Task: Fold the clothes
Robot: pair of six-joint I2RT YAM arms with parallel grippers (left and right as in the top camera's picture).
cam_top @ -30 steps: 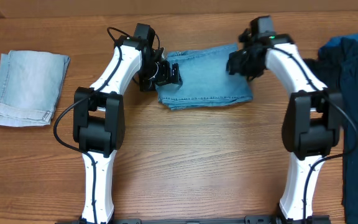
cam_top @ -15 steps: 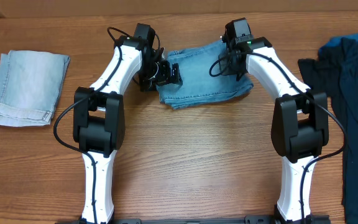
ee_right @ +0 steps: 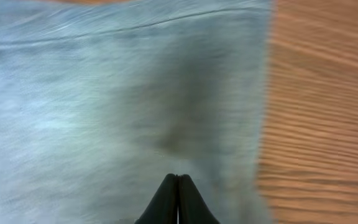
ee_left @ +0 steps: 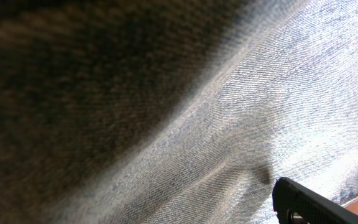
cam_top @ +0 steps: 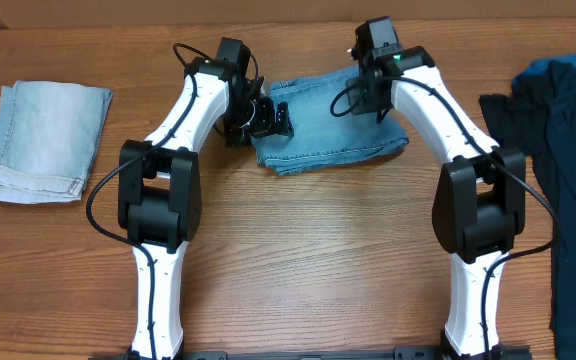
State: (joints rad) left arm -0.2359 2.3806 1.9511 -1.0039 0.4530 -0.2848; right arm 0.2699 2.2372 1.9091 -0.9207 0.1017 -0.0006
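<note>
- The bare wood surface (cam_top: 308,260) takes up the near part of the overhead view, with the two arms rising from its near edge.
- The dark garments (cam_top: 568,200) lie in a heap along the right edge, running from near to far. A bluer piece shows at the far end of the heap.
- The pale denim (cam_top: 48,140) lies folded flat at the left, well apart from everything else, with its waistband on the near side.
- The jeans (cam_top: 328,135) lie folded into a short rectangle in the far middle of the surface, between the two arms. The folded layers show along the near edge.
- The left tool (cam_top: 273,120) sits at the left end of the jeans, released, with its jaws spread wide. In its wrist view denim fills almost the whole picture, very close and partly in shadow. Only one black finger (ee_left: 309,205) shows, at the lower right. I cannot tell whether it touches the cloth.
- The right tool (ee_right: 178,196) is over the far right part of the jeans. It is clenched, the two tips pressed together with no cloth seen between them. Below it lies denim, with the cloth's edge and bare wood to its right.
</note>
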